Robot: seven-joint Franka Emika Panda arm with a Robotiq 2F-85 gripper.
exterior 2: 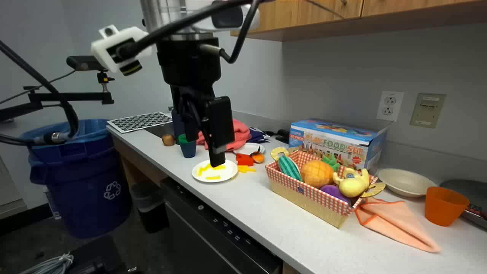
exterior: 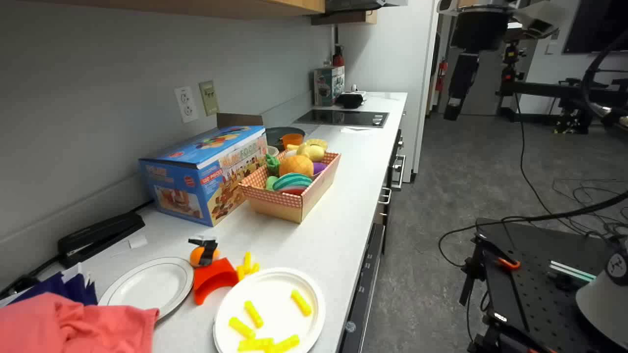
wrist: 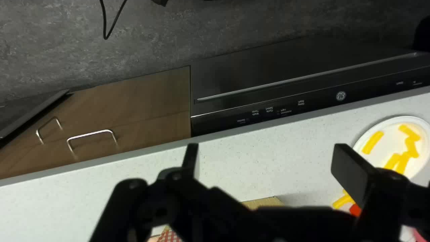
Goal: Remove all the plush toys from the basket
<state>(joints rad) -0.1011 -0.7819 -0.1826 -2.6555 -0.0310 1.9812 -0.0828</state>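
The basket (exterior: 279, 210) has a red checkered lining and stands on the counter, also in an exterior view (exterior 2: 300, 202). It holds several plush toys: a teal-striped watermelon slice (exterior 2: 290, 167), an orange one (exterior 2: 317, 173), a yellow one (exterior 2: 352, 185) and a purple one (exterior 2: 335, 192). Yellow slices show at its rim (exterior 2: 279, 152). In the wrist view only a bit of the basket (wrist: 170, 236) shows; the toys are hidden there. My gripper (wrist: 267, 158) is open and empty, high above the counter's front edge, apart from the basket. It shows in both exterior views (exterior: 454, 110) (exterior 2: 207, 142).
A play food box (exterior 2: 331, 142) stands behind the basket. A white plate (exterior 2: 224, 176) with yellow sticks lies on the counter. An orange cup (exterior 2: 445, 207), a peach cloth (exterior 2: 399, 224) and a beige bowl (exterior 2: 407, 182) lie at the basket's other end. Cabinets (exterior 2: 327, 15) hang above.
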